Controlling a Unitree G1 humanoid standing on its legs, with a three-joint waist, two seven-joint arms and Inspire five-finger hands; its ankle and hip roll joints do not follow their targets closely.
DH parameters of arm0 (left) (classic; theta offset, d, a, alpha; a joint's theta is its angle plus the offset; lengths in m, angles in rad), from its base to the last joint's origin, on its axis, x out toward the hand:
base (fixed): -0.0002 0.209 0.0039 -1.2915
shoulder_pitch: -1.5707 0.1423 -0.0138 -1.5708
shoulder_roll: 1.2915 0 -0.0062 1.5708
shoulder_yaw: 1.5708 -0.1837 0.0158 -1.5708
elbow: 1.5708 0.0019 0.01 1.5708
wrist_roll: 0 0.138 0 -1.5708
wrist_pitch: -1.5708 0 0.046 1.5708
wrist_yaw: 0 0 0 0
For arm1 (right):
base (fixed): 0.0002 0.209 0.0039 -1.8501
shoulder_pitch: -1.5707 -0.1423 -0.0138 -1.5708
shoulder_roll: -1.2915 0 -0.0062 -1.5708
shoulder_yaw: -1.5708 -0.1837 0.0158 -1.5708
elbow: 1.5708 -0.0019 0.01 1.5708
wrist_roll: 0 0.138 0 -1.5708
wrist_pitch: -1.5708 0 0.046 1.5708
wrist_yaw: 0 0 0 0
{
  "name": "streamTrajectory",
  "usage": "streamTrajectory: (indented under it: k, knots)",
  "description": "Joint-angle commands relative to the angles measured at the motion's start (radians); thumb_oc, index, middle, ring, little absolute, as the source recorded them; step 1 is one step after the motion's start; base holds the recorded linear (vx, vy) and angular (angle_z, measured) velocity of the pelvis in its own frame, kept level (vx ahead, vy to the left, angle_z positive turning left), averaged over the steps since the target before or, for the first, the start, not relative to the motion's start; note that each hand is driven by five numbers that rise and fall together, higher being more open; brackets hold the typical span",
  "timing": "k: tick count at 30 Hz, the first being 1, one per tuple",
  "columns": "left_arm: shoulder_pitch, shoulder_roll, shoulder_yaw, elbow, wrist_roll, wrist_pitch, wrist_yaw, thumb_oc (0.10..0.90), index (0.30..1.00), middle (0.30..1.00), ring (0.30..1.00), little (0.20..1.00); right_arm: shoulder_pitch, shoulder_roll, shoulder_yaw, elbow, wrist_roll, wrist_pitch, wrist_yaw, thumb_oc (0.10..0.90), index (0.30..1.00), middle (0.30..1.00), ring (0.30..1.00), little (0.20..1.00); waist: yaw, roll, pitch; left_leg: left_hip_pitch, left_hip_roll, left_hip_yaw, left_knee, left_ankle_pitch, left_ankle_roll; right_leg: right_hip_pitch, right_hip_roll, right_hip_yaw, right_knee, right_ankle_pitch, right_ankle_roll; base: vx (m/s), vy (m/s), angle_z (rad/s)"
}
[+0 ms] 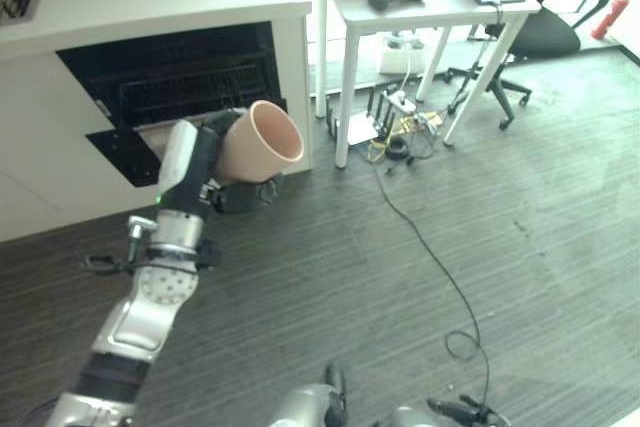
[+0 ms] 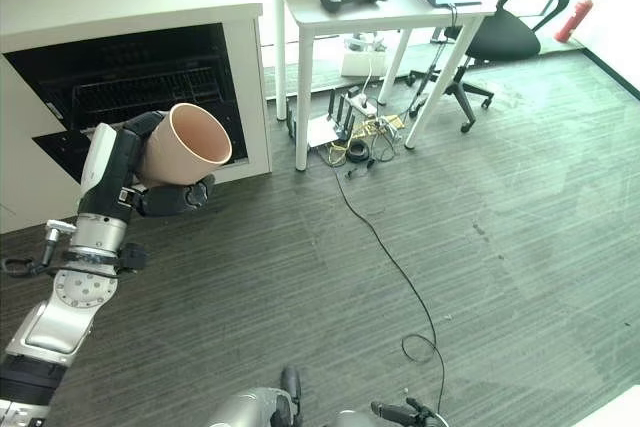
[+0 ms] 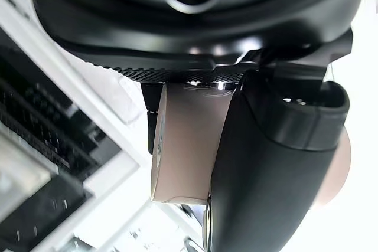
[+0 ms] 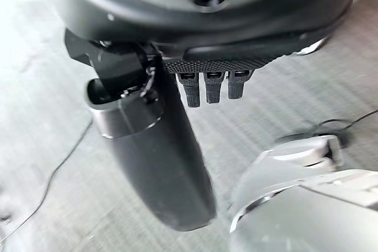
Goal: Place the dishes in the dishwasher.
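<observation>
Your left hand point(image 1: 205, 182) grips the beige plastic cup point(image 1: 258, 143) tilted sideways; it could slip out or knock the open black dishwasher's point(image 1: 170, 87) white frame

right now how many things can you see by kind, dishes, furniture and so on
cups: 1, the beige cup held in the left hand
dishwashers: 1, the open dishwasher
tables: 1, white table
office chairs: 1, black chair
fire extinguishers: 1, red
total: 5
</observation>
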State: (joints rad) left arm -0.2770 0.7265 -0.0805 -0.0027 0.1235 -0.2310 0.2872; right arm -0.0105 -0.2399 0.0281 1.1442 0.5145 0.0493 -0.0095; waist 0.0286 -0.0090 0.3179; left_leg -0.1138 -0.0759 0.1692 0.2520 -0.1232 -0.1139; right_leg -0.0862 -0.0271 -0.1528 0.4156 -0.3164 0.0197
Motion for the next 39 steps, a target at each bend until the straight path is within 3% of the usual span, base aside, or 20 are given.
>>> streamTrajectory:
  k: [1, 3, 4, 6, 13, 15, 16, 18, 20, 21, 24, 25, 26, 29, 32, 35, 38, 39]
  knots:
    - [-0.056, 0.002, 0.057, -0.137, -0.009, -0.054, 0.096, 0.4, 0.3, 0.3, 0.3, 0.3, 0.026, -0.052, -0.017, 0.047, 0.02, -0.01, -0.005, 0.8, 0.9, 0.9, 0.9, 0.9, -0.02, -0.005, -0.039, -0.014, 0.003, -0.064, 0.048, -0.037, 0.166, -0.046, -0.069, 0.027, -0.116, 0.222, 0.125, 0.22, -0.228, 0.46]
    - [-0.047, 0.005, 0.06, -0.136, 0.002, -0.051, 0.108, 0.4, 0.3, 0.3, 0.3, 0.3, 0.027, -0.05, -0.03, 0.071, -0.002, -0.02, 0.007, 0.8, 0.9, 0.9, 0.9, 0.9, -0.033, -0.014, -0.043, 0.011, -0.006, -0.079, 0.048, -0.066, 0.169, -0.119, -0.103, 0.082, -0.116, 0.282, 0.161, 0.32, -0.26, 0.09]
    - [-0.048, 0.017, 0.058, -0.141, -0.003, -0.038, 0.118, 0.4, 0.3, 0.3, 0.3, 0.3, 0.029, -0.046, -0.039, 0.08, -0.019, -0.025, 0.012, 0.8, 0.9, 0.9, 0.9, 0.9, -0.051, -0.014, -0.048, 0.033, -0.008, -0.106, 0.048, -0.097, 0.174, -0.175, -0.116, 0.143, -0.116, 0.326, 0.188, 0.37, -0.27, 0.07]
    - [-0.049, 0.033, 0.063, -0.138, -0.018, -0.029, 0.122, 0.4, 0.3, 0.3, 0.3, 0.3, 0.034, -0.042, -0.048, 0.084, -0.038, -0.023, 0.012, 0.8, 0.9, 0.9, 0.9, 0.9, -0.071, -0.002, -0.061, 0.059, 0.008, -0.147, 0.048, -0.124, 0.172, -0.178, -0.092, 0.201, -0.116, 0.315, 0.181, 0.48, -0.344, 0.79]
    - [0.003, -0.026, 0.071, -0.191, 0.003, -0.004, 0.15, 0.4, 0.3, 0.3, 0.3, 0.3, 0.027, -0.07, -0.028, 0.047, -0.041, -0.009, -0.021, 0.8, 0.9, 0.9, 0.9, 0.9, -0.059, -0.016, -0.082, 0.104, 0.063, -0.179, 0.048, -0.104, 0.133, -0.097, -0.081, 0.143, -0.116, 0.238, 0.119, 0.24, -0.25, 0.72]
    - [0.01, -0.029, 0.083, -0.21, -0.013, 0.004, 0.143, 0.4, 0.3, 0.3, 0.3, 0.3, 0.02, -0.093, -0.031, 0.04, -0.022, -0.008, -0.029, 0.8, 0.9, 0.9, 0.9, 0.9, -0.051, -0.033, -0.076, 0.117, 0.068, -0.142, 0.057, -0.054, 0.13, -0.068, -0.088, 0.117, -0.116, 0.22, 0.098, 0.13, -0.25, 0.37]
    - [0.0, -0.027, 0.085, -0.207, -0.027, -0.007, 0.111, 0.4, 0.3, 0.3, 0.3, 0.3, 0.027, -0.107, -0.05, 0.051, 0.012, -0.013, -0.024, 0.8, 0.9, 0.9, 0.9, 0.9, -0.053, -0.035, -0.067, 0.082, 0.094, -0.091, 0.104, -0.024, 0.123, -0.04, -0.085, 0.082, -0.116, 0.205, 0.084, 0.06, -0.158, 0.59]
    - [-0.011, -0.033, 0.072, -0.203, -0.024, -0.021, 0.096, 0.4, 0.3, 0.3, 0.3, 0.3, 0.041, -0.113, -0.077, 0.059, 0.033, -0.013, -0.017, 0.8, 0.9, 0.9, 0.9, 0.9, -0.066, -0.024, -0.061, 0.082, 0.124, -0.038, 0.054, 0.008, 0.107, -0.021, -0.078, 0.046, -0.116, 0.192, 0.079, 0.06, -0.017, 0.89]
    - [-0.016, -0.035, 0.063, -0.201, -0.023, -0.023, 0.101, 0.4, 0.3, 0.3, 0.3, 0.3, 0.047, -0.113, -0.09, 0.065, 0.035, -0.014, -0.018, 0.8, 0.9, 0.9, 0.9, 0.9, -0.072, -0.008, -0.055, 0.063, 0.139, -0.03, 0.048, 0.0, 0.097, -0.008, -0.069, 0.03, -0.116, 0.186, 0.078, 0.06, 0.139, 0.98]
    - [-0.023, -0.039, 0.05, -0.201, -0.02, -0.016, 0.111, 0.4, 0.3, 0.3, 0.3, 0.3, 0.056, -0.115, -0.105, 0.075, 0.035, -0.011, -0.018, 0.8, 0.9, 0.9, 0.9, 0.9, -0.078, 0.013, -0.049, 0.023, 0.164, -0.02, 0.048, 0.007, 0.076, 0.005, -0.061, 0.014, -0.116, 0.175, 0.08, 0.09, 0.251, 0.91]
    - [-0.051, -0.061, 0.023, -0.201, -0.009, 0.0, 0.111, 0.4, 0.3, 0.3, 0.3, 0.3, 0.083, -0.107, -0.127, 0.091, 0.017, -0.011, -0.01, 0.8, 0.9, 0.9, 0.9, 0.9, -0.09, 0.034, -0.046, -0.044, 0.196, 0.041, 0.048, 0.048, 0.051, 0.024, -0.082, -0.022, -0.116, 0.156, 0.084, 0.09, 0.268, 0.82]
    - [-0.062, -0.069, 0.017, -0.205, -0.007, 0.003, 0.1, 0.4, 0.3, 0.3, 0.3, 0.3, 0.089, -0.096, -0.123, 0.103, 0.02, -0.024, -0.015, 0.8, 0.9, 0.9, 0.9, 0.9, -0.087, 0.039, -0.046, -0.063, 0.197, 0.066, 0.048, 0.05, 0.052, 0.026, -0.098, -0.038, -0.116, 0.151, 0.089, 0.2, 0.487, 0.6]
    - [-0.053, -0.074, 0.017, -0.217, 0.003, 0.003, 0.077, 0.4, 0.3, 0.3, 0.3, 0.3, 0.088, -0.082, -0.112, 0.108, 0.042, -0.036, -0.033, 0.8, 0.9, 0.9, 0.9, 0.9, -0.075, 0.044, -0.048, -0.061, 0.161, 0.033, 0.048, 0.022, 0.065, 0.029, -0.116, -0.041, -0.116, 0.15, 0.107, 0.18, 0.457, 0.4]
    - [-0.049, -0.067, 0.021, -0.232, 0.011, -0.003, 0.057, 0.4, 0.3, 0.3, 0.3, 0.3, 0.086, -0.063, -0.107, 0.1, 0.067, -0.052, -0.021, 0.8, 0.9, 0.9, 0.9, 0.9, -0.066, 0.05, -0.058, -0.053, 0.139, 0.037, 0.048, -0.001, 0.088, 0.009, -0.137, -0.058, -0.116, 0.18, 0.128, 0.16, 0.337, 0.03]
    - [-0.065, -0.056, 0.013, -0.237, 0.008, 0.001, 0.071, 0.4, 0.3, 0.3, 0.3, 0.3, 0.073, -0.04, -0.078, 0.028, 0.083, -0.082, 0.0, 0.8, 0.9, 0.9, 0.9, 0.9, -0.055, 0.059, -0.046, -0.067, 0.133, 0.035, 0.048, -0.009, 0.125, 0.029, -0.12, -0.074, -0.116, 0.187, 0.121, 0.09, 0.226, 0.23]
    - [-0.091, -0.039, 0.005, -0.19, -0.005, -0.04, 0.071, 0.4, 0.3, 0.3, 0.3, 0.3, 0.07, -0.037, -0.057, -0.026, 0.086, -0.061, 0.039, 0.8, 0.9, 0.9, 0.9, 0.9, -0.061, 0.067, -0.024, -0.055, 0.145, 0.035, 0.048, -0.023, 0.138, 0.044, -0.11, -0.099, -0.108, 0.204, 0.12, 0.1, 0.109, 0.14]
    - [-0.161, -0.008, -0.021, -0.158, -0.02, -0.062, 0.042, 0.4, 0.3, 0.3, 0.3, 0.3, 0.064, -0.039, -0.049, 0.005, 0.078, -0.043, 0.103, 0.8, 0.9, 0.9, 0.9, 0.9, -0.084, 0.038, -0.012, -0.065, 0.148, 0.048, 0.048, -0.029, 0.123, -0.049, -0.164, -0.071, -0.116, 0.26, 0.147, 0.03, -0.159, -0.13]
    - [-0.179, 0.0, -0.017, -0.156, -0.026, -0.062, 0.024, 0.4, 0.3, 0.3, 0.3, 0.3, 0.06, -0.038, -0.047, 0.015, 0.084, -0.043, 0.116, 0.8, 0.9, 0.9, 0.9, 0.9, -0.08, 0.031, -0.011, -0.076, 0.15, 0.057, 0.048, -0.028, 0.12, -0.049, -0.161, -0.07, -0.116, 0.247, 0.154, 0.01, -0.269, 0.14]
